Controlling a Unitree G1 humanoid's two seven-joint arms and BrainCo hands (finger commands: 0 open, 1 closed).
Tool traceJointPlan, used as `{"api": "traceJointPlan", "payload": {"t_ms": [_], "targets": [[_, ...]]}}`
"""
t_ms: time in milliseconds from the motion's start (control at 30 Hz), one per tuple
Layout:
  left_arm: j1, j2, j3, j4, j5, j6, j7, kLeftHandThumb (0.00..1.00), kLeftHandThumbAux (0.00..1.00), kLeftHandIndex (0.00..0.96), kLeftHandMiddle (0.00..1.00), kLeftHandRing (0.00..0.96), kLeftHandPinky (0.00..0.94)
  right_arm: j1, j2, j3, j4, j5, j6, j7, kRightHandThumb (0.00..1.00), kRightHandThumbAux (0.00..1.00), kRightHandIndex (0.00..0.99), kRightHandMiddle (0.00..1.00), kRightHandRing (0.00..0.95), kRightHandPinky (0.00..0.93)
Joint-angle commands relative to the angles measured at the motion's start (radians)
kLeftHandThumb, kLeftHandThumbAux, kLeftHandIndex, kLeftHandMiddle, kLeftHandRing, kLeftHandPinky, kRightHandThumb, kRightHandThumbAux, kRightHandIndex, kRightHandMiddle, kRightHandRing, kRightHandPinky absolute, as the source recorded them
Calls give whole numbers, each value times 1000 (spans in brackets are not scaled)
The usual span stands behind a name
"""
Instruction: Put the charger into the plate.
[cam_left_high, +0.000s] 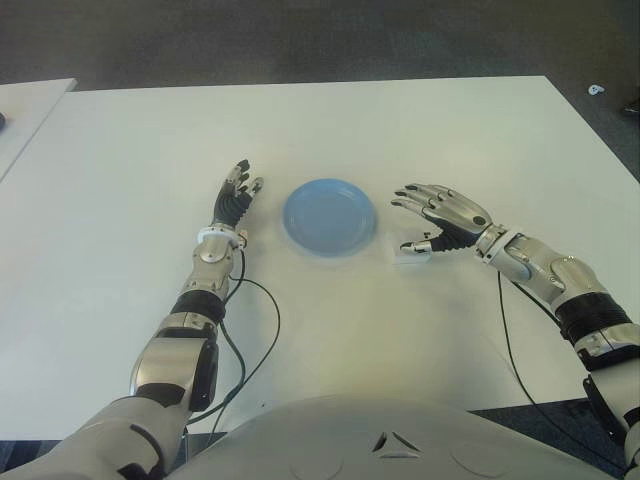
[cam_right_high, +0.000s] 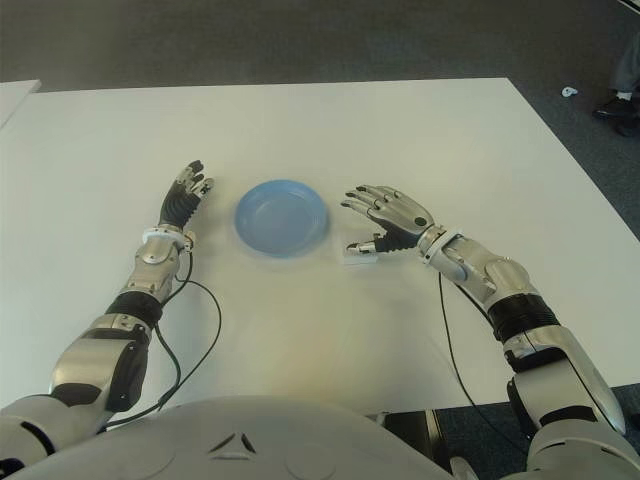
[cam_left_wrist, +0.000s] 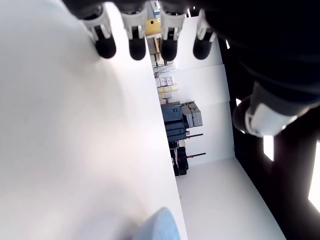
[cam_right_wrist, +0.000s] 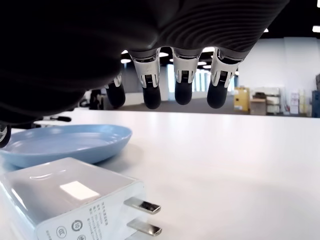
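The white charger (cam_left_high: 408, 259) lies flat on the white table (cam_left_high: 420, 140), just right of the blue plate (cam_left_high: 330, 217), with its two metal prongs (cam_right_wrist: 142, 216) showing in the right wrist view. My right hand (cam_left_high: 420, 222) hovers over the charger with its fingers (cam_right_wrist: 183, 82) spread and open; the thumb tip is close by the charger's top, and I cannot tell whether they touch. Nothing lies in the plate (cam_right_wrist: 65, 142). My left hand (cam_left_high: 235, 195) shows open to the left of the plate, fingers (cam_left_wrist: 137, 47) stretched out.
A black cable (cam_left_high: 268, 325) loops on the table beside my left forearm. A second white table (cam_left_high: 25, 110) stands at the far left. Dark floor lies beyond the far edge, with a person's shoe (cam_right_high: 615, 105) at the upper right.
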Motion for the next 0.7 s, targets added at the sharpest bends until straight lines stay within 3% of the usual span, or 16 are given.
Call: {"api": "traceJointPlan", "payload": {"t_ms": [33,700], "targets": [[29,-19,-14,31,12,43,-12,0,494,0,32,6,0,3,2,19,4,-12,11,20,216,176,0,0,0,0],[22,-8,-14,43,10,42,-24,0,496,0,39,13,0,22,1,38,3,-11,18,33,252,165,0,0,0,0]]}}
